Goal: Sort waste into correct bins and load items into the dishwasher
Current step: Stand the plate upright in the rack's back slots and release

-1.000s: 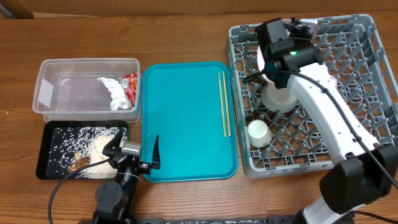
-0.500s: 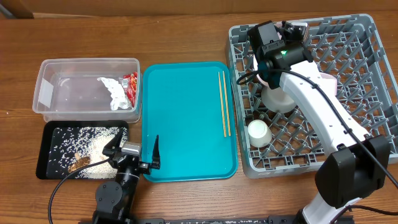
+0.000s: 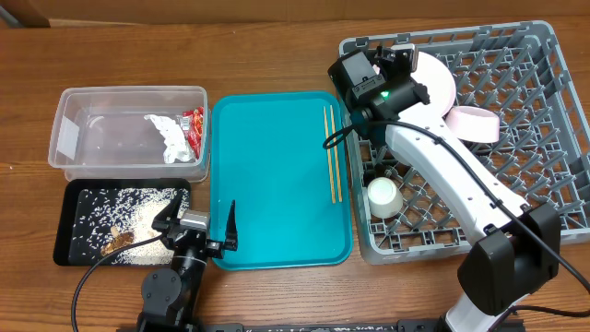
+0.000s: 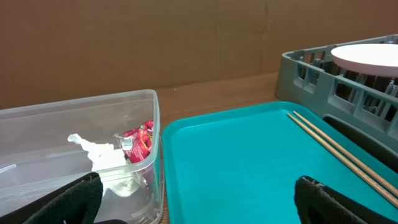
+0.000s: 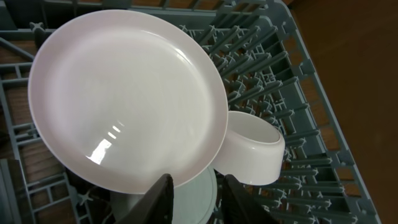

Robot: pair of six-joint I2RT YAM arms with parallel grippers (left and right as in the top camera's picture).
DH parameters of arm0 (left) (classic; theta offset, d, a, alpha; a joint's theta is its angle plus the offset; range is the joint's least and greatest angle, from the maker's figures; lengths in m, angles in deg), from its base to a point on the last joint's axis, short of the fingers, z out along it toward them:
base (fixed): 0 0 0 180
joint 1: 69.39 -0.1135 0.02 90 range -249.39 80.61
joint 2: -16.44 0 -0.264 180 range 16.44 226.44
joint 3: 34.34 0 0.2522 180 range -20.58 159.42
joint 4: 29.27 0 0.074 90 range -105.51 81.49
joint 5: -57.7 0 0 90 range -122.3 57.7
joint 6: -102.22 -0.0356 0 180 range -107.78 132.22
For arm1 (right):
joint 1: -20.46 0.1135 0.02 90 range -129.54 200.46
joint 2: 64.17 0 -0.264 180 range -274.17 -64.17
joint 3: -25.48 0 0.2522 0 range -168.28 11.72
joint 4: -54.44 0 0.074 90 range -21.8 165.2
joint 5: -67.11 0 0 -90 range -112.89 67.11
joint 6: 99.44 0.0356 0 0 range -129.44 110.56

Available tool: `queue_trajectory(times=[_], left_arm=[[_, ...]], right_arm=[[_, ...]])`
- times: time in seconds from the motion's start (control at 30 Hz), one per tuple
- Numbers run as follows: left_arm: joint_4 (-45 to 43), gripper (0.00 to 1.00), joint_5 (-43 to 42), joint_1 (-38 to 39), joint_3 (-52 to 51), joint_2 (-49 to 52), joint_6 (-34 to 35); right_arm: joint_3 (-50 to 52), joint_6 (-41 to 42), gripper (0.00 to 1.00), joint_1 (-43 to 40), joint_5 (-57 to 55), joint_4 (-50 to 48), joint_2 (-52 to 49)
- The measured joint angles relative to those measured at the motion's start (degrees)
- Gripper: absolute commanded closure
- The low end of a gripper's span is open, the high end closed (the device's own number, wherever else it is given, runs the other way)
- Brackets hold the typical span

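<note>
My right gripper hovers over the far left corner of the grey dish rack, just left of a white plate that leans in the rack. In the right wrist view the plate fills the frame beyond my gripper, whose jaws stand a little apart with nothing held. A pink bowl lies beside the plate. A white cup sits in the rack's front left. Two chopsticks lie on the teal tray. My left gripper is open at the tray's front edge.
A clear plastic bin at the left holds a white wrapper and a red wrapper. A black tray with rice stands in front of it. The left wrist view shows the bin and the tray.
My right arm has swung left across the rack towards its far left corner, uncovering the plate and the pink bowl. The left arm has not moved.
</note>
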Motion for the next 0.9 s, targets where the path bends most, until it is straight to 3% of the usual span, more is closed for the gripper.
queue_trajectory(times=[0.1,0.27,0.37,0.47,0.53,0.57,0.8,0.9], left_arm=[[0.0,0.00,0.0,0.0,0.0,0.0,0.0],[0.0,0.00,0.0,0.0,0.0,0.0,0.0],[0.0,0.00,0.0,0.0,0.0,0.0,0.0],[0.0,0.00,0.0,0.0,0.0,0.0,0.0],[0.0,0.00,0.0,0.0,0.0,0.0,0.0],[0.0,0.00,0.0,0.0,0.0,0.0,0.0],[0.0,0.00,0.0,0.0,0.0,0.0,0.0],[0.0,0.00,0.0,0.0,0.0,0.0,0.0]], right_arm=[[0.0,2.2,0.76,0.0,0.3,0.0,0.0],[0.0,4.7,0.62,-0.3,4.5,-0.4,0.1],[0.0,5.5,0.58,-2.2,11.0,-1.0,0.8],[-0.2,5.9,0.56,-7.7,20.8,-2.5,2.3],[-0.4,6.4,0.44,-13.0,27.8,-2.8,3.1],[-0.6,6.9,0.43,-16.3,32.3,-2.7,3.4],[-0.7,8.1,0.48,-36.6,58.8,-2.3,1.9],[-0.7,8.2,0.50,-38.0,63.4,-0.9,1.0]])
